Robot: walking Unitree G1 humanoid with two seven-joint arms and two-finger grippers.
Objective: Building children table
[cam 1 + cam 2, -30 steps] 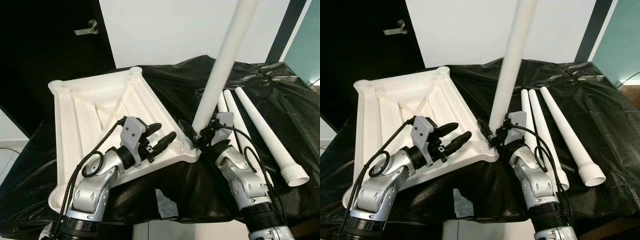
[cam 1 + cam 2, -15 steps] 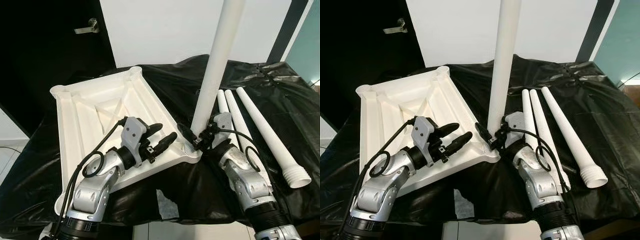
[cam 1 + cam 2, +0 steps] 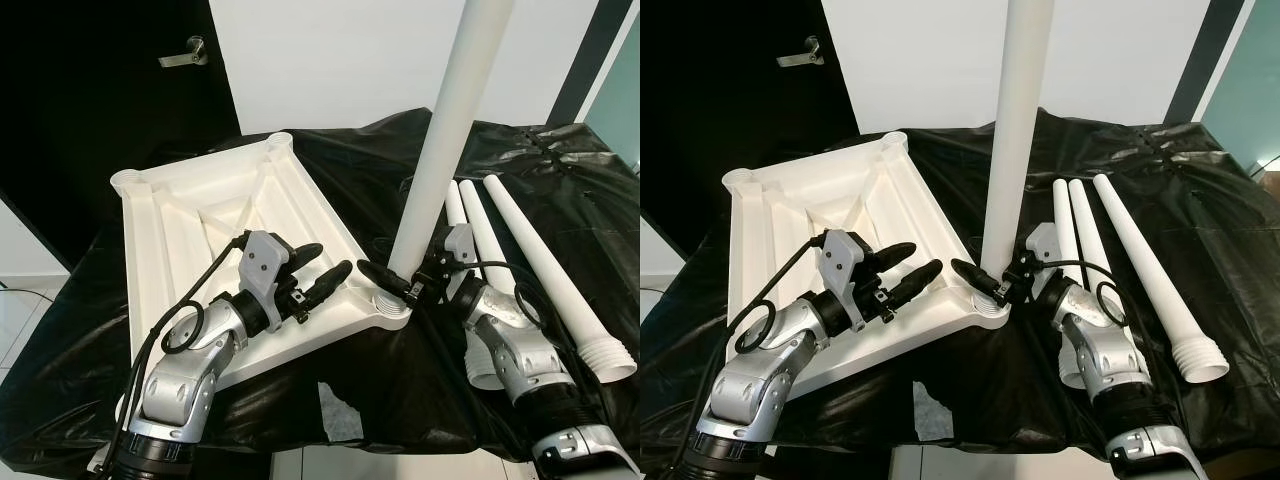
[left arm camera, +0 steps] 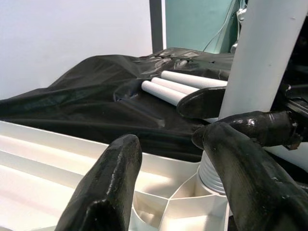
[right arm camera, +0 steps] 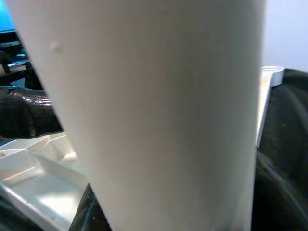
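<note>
Right gripper (image 3: 397,287): fingers clamped around the foot of the upright table leg (image 3: 447,140), at the near right corner socket of the upturned tabletop (image 3: 160,245).
Left gripper (image 3: 318,272): fingers parted, holding nothing, hovering over the tabletop's near edge just beside that socket.
Change: the leg has swung from a rightward lean to nearer vertical over the last second; threads likely seating, judged not yet tight.
Count: one tabletop, four legs; three spare legs (image 3: 548,270) lie on the black sheet (image 3: 360,170), right side.
</note>
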